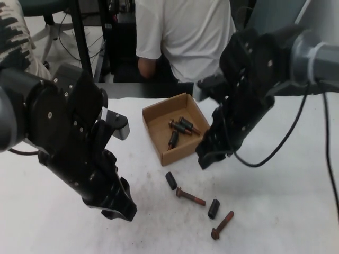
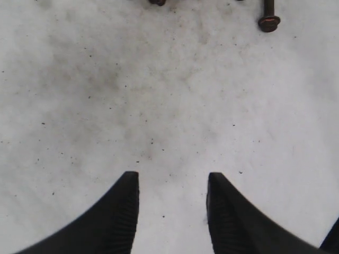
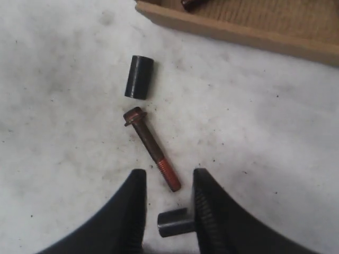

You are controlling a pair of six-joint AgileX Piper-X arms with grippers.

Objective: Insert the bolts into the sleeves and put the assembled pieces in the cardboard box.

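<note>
Hovering over the surface [image 1: 275,174], the left gripper [image 2: 172,177] and right gripper [image 3: 168,177] stand parted, empty.
At the right gripper, a bolt [image 3: 152,148] reaches its threaded end under the fingertips, one sleeve [image 3: 139,76] lies beyond its head, another sleeve [image 3: 174,222] under the gap between the fingers, the cardboard box [image 3: 238,32] farther ahead. A second bolt [image 2: 269,17] lies well ahead of the left gripper.

left gripper [image 2: 172,177] fingers apart, pointing down; right gripper [image 3: 169,173] fingers apart, pointing down
</note>
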